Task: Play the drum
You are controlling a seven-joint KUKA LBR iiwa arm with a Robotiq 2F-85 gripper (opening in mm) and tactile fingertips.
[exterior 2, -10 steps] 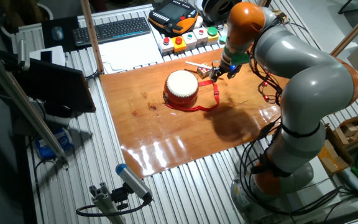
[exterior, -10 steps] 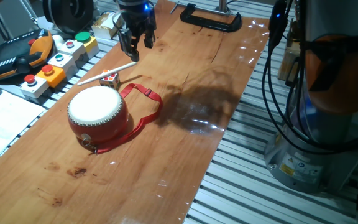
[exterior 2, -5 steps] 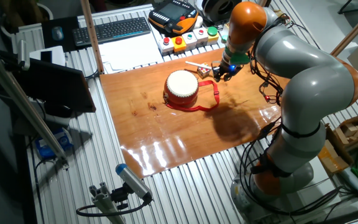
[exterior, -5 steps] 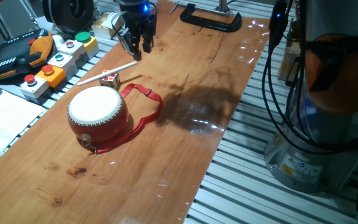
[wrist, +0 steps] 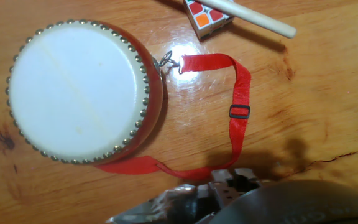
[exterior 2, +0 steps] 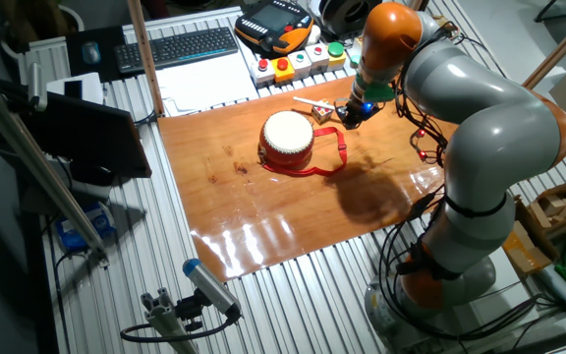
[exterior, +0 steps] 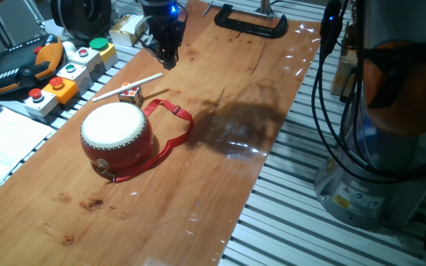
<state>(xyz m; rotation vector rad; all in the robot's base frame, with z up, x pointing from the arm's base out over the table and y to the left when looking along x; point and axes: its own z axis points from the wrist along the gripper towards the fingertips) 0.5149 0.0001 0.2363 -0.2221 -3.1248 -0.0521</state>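
Observation:
The drum (exterior: 117, 133) is squat and round, with a red body and a cream skin, and stands on the wooden board; it also shows in the other fixed view (exterior 2: 288, 138) and the hand view (wrist: 79, 90). Its red strap (wrist: 238, 93) loops out to the side. A pale wooden stick (exterior: 128, 86) and a small multicoloured cube (exterior: 131, 94) lie just behind the drum. My gripper (exterior: 167, 59) hangs above the board beyond the stick, fingers closed together and empty. It is apart from the drum (exterior 2: 350, 113).
A button box (exterior: 69, 70) and an orange teach pendant (exterior: 21, 66) sit left of the board. A black clamp (exterior: 250, 24) grips the far edge. A keyboard (exterior 2: 180, 47) and papers lie beyond the board in the other fixed view.
The gripper's fingers have closed from apart to together, and the hand has turned slightly. The drum, stick and cube have not moved.

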